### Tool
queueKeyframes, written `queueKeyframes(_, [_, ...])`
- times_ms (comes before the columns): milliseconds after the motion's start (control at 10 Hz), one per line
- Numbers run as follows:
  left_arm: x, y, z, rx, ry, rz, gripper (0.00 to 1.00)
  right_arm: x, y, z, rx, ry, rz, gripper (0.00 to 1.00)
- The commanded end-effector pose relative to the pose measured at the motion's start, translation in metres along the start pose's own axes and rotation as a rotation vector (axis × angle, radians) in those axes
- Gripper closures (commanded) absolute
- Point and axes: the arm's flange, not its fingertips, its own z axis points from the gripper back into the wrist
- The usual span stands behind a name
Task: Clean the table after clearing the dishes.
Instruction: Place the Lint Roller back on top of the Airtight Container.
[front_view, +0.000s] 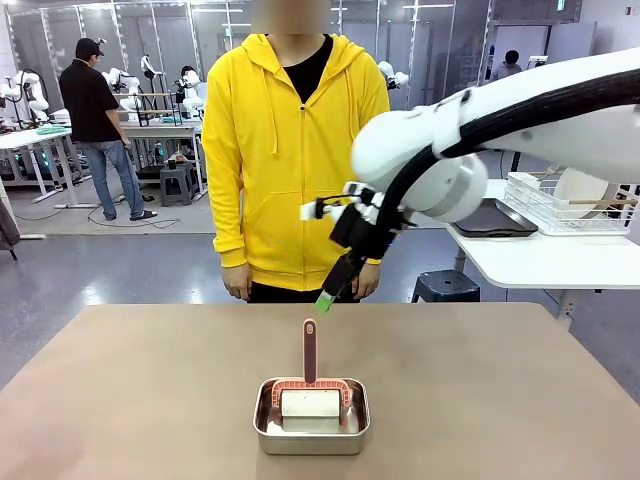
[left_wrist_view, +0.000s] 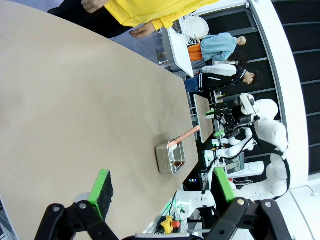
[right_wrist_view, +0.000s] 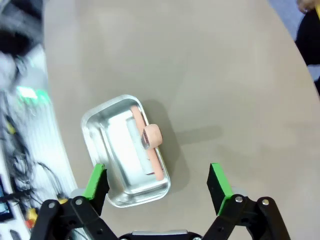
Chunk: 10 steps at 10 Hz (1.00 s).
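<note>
I am holding my right gripper (right_wrist_view: 159, 186) high over the table (front_view: 130, 390), and its two green fingers are spread wide with nothing between them. My left gripper (left_wrist_view: 162, 192) is wide open too, and it is holding nothing. I am seeing no plates on the table, so I think the dishes are cleared and the wiping part is next. The pan (front_view: 311, 418) is sitting near me, in the middle of the table. A roller (front_view: 310, 399) is lying in it, with its pink handle (front_view: 309, 350) pointing up and toward the far side, where a person (front_view: 295, 150) is standing. To do this well, I am thinking I should come straight down over the handle, turn my fingers so one goes on each side of it, then squeeze gently. I should keep clear of the pan's rim so I am not bumping it.
</note>
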Motion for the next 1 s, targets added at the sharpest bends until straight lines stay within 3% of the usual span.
queueKeyframes(0, [-0.005,-0.005,0.001,0.009,0.001,0.009,0.0,-0.061,-0.031,0.027,0.164,-0.198,-0.179,0.0])
queueKeyframes(200, [-0.005,-0.005,0.001,0.009,0.001,0.009,0.0,-0.132,-0.081,0.054,0.446,-0.366,-0.424,0.0])
queueKeyframes(400, [-0.005,-0.005,0.001,0.009,0.001,0.009,0.0,-0.18,-0.112,0.067,0.604,-0.466,-0.568,0.0])
queueKeyframes(600, [-0.005,-0.005,0.001,0.009,0.001,0.009,0.0,-0.231,-0.134,0.09,0.643,-0.535,-0.624,0.0])
queueKeyframes(900, [-0.005,-0.005,0.001,0.009,0.001,0.009,0.0,-0.322,-0.159,0.142,0.588,-0.585,-0.709,0.0])
